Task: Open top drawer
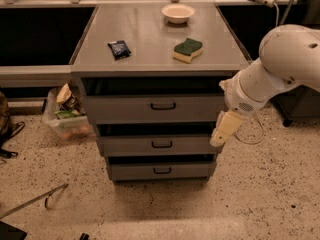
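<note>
The grey cabinet (150,39) has three drawers. The top drawer (125,109) is the widest and has the tallest front, with a small black loop handle (163,105) at its middle. Its front sits just under the cabinet top, with a dark gap above it. My gripper (223,130) is cream coloured and hangs from the white arm (280,59). It points down in front of the cabinet's right edge, level with the gap between the top and middle drawers. It is to the right of the handle and holds nothing that I can see.
On the cabinet top are a white bowl (178,12), a green and yellow sponge (188,49) and a black packet (119,49). A clear bin of packets (65,115) stands on the floor to the left. A metal rod (30,201) lies at the front left.
</note>
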You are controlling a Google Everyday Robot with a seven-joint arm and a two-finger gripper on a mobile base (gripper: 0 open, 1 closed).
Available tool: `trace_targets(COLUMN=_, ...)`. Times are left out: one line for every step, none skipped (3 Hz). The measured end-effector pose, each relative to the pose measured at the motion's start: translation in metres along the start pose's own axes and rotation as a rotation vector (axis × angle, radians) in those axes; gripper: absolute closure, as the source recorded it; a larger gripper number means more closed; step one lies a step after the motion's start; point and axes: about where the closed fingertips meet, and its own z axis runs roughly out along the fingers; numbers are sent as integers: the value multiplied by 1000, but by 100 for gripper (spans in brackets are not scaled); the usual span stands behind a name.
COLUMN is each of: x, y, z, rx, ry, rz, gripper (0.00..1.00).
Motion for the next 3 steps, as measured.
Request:
trace_targets(x=0, y=0, z=0, rx=0, ry=0, rz=0, gripper=0)
trace_targets(x=0, y=3, z=20, rx=-1, ry=-49, rz=-31, gripper=0)
trace_targets(x=-13, y=4, z=52, rx=-47, ry=-95, rz=-113, gripper=0)
